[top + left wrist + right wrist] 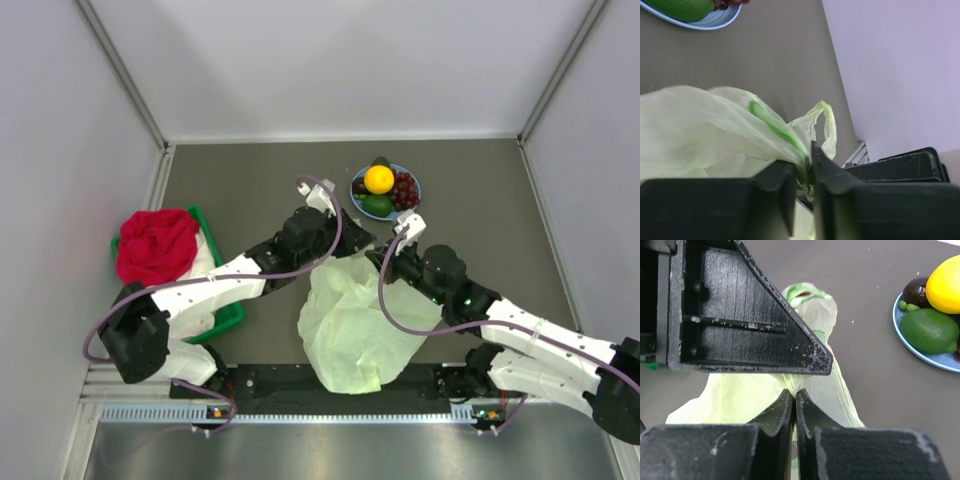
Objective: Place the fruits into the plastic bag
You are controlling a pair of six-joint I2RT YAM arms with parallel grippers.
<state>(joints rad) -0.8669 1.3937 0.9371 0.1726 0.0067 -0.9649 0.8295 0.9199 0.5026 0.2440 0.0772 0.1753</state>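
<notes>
The pale yellow-green plastic bag [355, 325] hangs from both grippers between the arms. My left gripper [345, 246] is shut on a bunched fold at its top edge, where film shows between the fingers [803, 161]. One loop handle [826, 125] hangs free beyond them. My right gripper [395, 262] is shut on the bag [825, 365], a thin fold pinched at its tips [794, 392]. The fruits sit on a blue plate [398, 214] behind the bag: an orange-yellow citrus [379, 179], dark red grapes [404, 188], a green fruit [377, 205] and a small dark fruit [360, 187].
A green basket [230, 315] at the left holds a red cloth [155, 245] and a white cloth [205, 262]. In the right wrist view, the left gripper's black body [740, 315] is close above my right fingers. Grey walls enclose the table.
</notes>
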